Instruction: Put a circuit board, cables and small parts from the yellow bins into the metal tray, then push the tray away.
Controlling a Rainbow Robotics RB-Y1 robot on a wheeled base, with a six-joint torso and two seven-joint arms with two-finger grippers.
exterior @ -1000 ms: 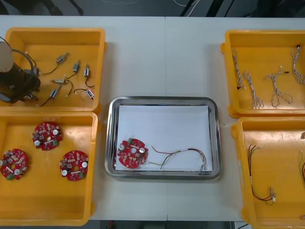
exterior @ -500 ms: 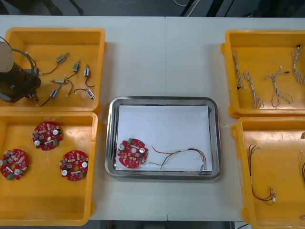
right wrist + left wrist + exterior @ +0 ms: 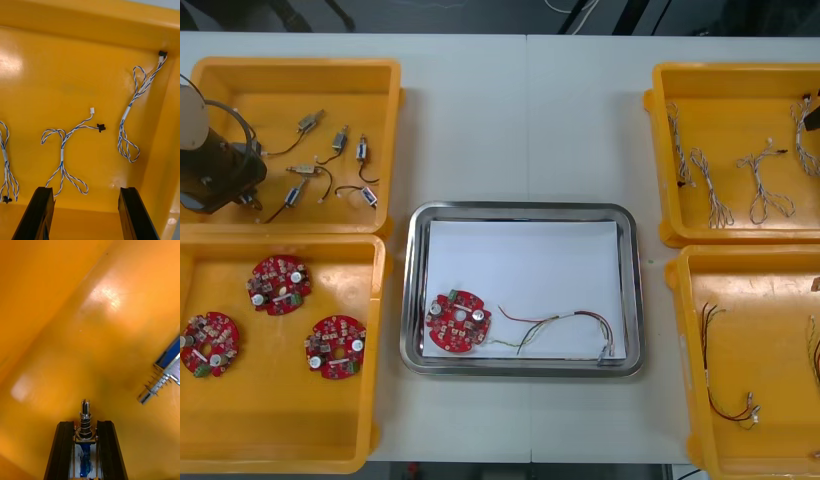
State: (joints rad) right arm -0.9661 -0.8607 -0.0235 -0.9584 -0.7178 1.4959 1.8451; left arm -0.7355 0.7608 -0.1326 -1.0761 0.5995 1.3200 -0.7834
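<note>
The left gripper [image 3: 85, 425] pinches a small metal part [image 3: 85, 416], spring end past its fingertips, low in the part bin [image 3: 395, 110] left of and beyond the tray [image 3: 635, 300]. A second part [image 3: 161, 377] lies near it, and loose parts [image 3: 330, 165] lie on the side toward the tray. The right gripper [image 3: 84, 193], fingers spread and holding nothing, hangs above blue and white cables [image 3: 65, 150] in the cable bin [image 3: 660, 150] right of and beyond the tray. In the tray's near left corner lies a board [image 3: 458, 321], with a red and yellow cable [image 3: 565, 325] just beside it. Three spare boards [image 3: 335, 346] lie in the near bin [image 3: 375, 340] left of the tray.
</note>
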